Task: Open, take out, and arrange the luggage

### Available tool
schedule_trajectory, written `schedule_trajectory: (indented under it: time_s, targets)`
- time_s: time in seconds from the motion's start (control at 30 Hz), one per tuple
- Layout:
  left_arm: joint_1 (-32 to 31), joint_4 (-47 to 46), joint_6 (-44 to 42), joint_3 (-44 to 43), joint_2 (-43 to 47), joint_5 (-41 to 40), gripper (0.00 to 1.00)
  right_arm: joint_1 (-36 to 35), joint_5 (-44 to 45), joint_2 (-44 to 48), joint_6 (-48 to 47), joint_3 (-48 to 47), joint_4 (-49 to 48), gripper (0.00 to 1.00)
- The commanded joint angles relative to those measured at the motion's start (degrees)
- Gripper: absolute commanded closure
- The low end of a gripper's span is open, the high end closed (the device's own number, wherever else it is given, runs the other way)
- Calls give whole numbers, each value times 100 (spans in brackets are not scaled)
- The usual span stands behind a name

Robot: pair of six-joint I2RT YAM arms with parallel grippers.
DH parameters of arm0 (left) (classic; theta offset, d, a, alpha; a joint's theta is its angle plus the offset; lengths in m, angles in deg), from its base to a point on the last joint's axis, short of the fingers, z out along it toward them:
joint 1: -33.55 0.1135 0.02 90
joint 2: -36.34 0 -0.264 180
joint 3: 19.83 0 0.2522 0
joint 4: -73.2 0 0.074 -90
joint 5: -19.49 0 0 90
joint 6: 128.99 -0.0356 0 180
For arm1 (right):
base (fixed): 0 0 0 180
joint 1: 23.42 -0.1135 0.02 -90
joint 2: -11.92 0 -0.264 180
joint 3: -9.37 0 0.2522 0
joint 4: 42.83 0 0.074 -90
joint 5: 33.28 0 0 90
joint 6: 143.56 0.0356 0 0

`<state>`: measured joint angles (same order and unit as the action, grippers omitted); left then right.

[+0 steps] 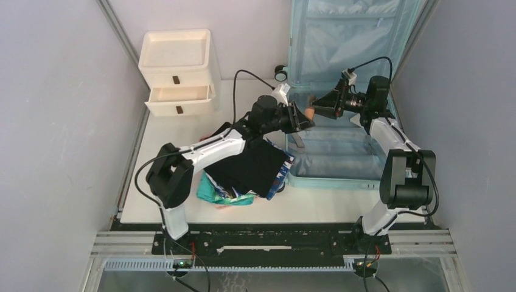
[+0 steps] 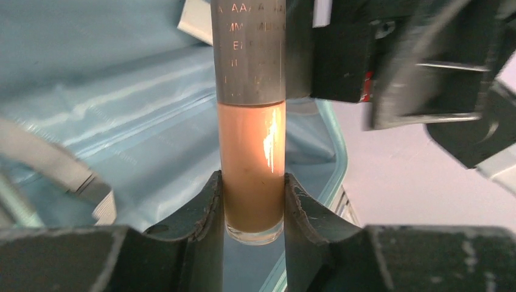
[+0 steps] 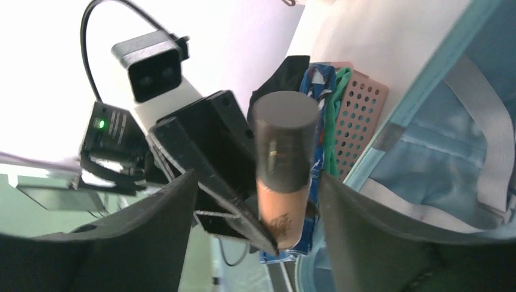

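The luggage (image 1: pixel 331 181) lies open at the right back of the table (image 1: pixel 316 204), its lid standing upright behind it and its light blue lining bare to the overhead camera. Over the luggage's left rim the left gripper (image 1: pixel 302 117) and the right gripper (image 1: pixel 317 106) meet, and from above only a peach speck of the bottle (image 1: pixel 310 112) shows between them. The left wrist view makes the grip plain: the left jaws are clamped on the lower, peach-filled part of the bottle, its grey cap pointing away, with the luggage's lining behind. Only the right wrist view shows that the right gripper stands open, its fingers (image 3: pixel 164 231) wide of the cap on either side and clear of it. That view also shows a pink perforated basket (image 3: pixel 365 115) just outside the luggage's rim, which the overhead view mostly hides under a heap of clothes (image 1: pixel 252 167). A white drawer box (image 1: pixel 179 73) sits well left of the luggage.
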<state>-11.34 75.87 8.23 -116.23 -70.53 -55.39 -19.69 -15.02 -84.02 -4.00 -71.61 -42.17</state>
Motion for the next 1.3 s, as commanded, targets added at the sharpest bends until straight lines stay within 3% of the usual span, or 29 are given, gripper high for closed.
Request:
schedule_trajectory:
  time_s: [0.0,0.07,0.17,0.43,0.63,0.93,1.27]
  targets:
    - [190,-85,-397,539,913,-176,100,-87,-308,492,-894,-290,621,10]
    - [301,-63,-398,838,1215,-226,100,-91,-269,524,-1724,-634,1570,1]
    - [503,28,-380,1368,1740,-393,100,-77,-210,587,-2469,-942,2316,0]
    - [1896,361,386,2952,3675,-1072,100,87,-27,673,-3202,-972,2945,0]
    - [3275,765,937,3330,4388,-1197,100,119,33,642,-3286,-975,2988,0]
    - [4641,884,1989,2808,3818,-1034,100,154,79,621,-3354,-970,3038,0]
    - [4800,1889,3084,1499,2599,-2171,100,275,55,625,-3382,-973,3063,0]
